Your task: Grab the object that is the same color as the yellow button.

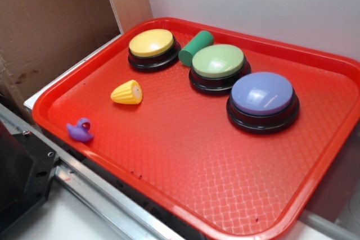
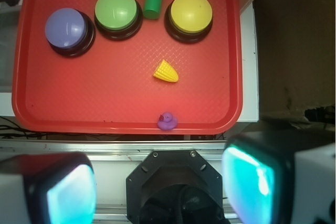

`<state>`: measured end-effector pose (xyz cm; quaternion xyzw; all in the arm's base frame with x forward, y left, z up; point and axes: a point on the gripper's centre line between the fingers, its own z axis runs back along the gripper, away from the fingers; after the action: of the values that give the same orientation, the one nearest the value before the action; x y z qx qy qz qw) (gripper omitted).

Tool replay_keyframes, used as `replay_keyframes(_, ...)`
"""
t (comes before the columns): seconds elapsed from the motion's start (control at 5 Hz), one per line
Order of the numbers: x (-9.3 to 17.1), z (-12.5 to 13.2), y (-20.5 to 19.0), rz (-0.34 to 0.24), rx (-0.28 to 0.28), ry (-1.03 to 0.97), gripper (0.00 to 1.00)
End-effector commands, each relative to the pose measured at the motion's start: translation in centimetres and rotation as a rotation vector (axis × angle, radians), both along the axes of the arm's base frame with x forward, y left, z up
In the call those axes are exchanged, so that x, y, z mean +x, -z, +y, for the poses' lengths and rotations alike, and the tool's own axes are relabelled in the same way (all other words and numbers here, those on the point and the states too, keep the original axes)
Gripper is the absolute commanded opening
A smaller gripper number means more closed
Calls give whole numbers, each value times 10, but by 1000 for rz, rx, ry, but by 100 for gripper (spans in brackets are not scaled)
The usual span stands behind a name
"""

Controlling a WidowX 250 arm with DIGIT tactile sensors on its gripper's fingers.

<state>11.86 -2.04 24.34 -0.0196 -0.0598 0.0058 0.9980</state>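
Here, a red tray (image 1: 169,155) lies on the table, and everything sits on it. The little yellow toy corn (image 1: 127,92) lies on its side on the bare red floor of the tray, in front of the yellow button (image 1: 152,43) and apart from it. In the wrist view the toy corn (image 2: 166,71) sits near the middle of the tray (image 2: 79,98), below the yellow button (image 2: 191,12), with its thin end pointing down and to the right. The corn has rows of tiny bumps. Three big round buttons stand in a row, each on a black base. Next to the yellow one is the green button (image 1: 218,60), and next to that is the purple-blue button (image 1: 262,94). A green cylinder (image 1: 196,48) lies on its side between the yellow button and the green button, maybe touching the green one, though it is hard to be sure. A small purple rubber duck (image 1: 81,130) sits close to the tray's near rim, well apart from the corn. The gripper (image 2: 157,187) is far back from the tray, above the metal rail (image 1: 107,195), and touches nothing. Its two fingers (image 2: 68,192) show big and blurry at the bottom of the wrist view, spread wide apart with nothing between them. A brown cardboard sheet (image 1: 50,26) stands beside the tray.
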Motion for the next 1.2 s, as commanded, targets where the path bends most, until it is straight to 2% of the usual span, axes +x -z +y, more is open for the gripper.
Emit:
replay_keyframes(0.0, 0, 0, 0, 0, 0, 0, 100)
replay_keyframes(0.2, 13, 6, 5, -10, 10, -66, 100)
replay_keyframes(0.4, 23, 16, 22, -49, 12, -98, 100)
replay_keyframes(0.6, 34, 25, 45, -97, 5, -26, 100)
replay_keyframes(0.8, 42, 27, 61, -128, 35, 11, 100)
replay_keyframes(1.0, 60, 32, 101, -170, 40, 130, 100)
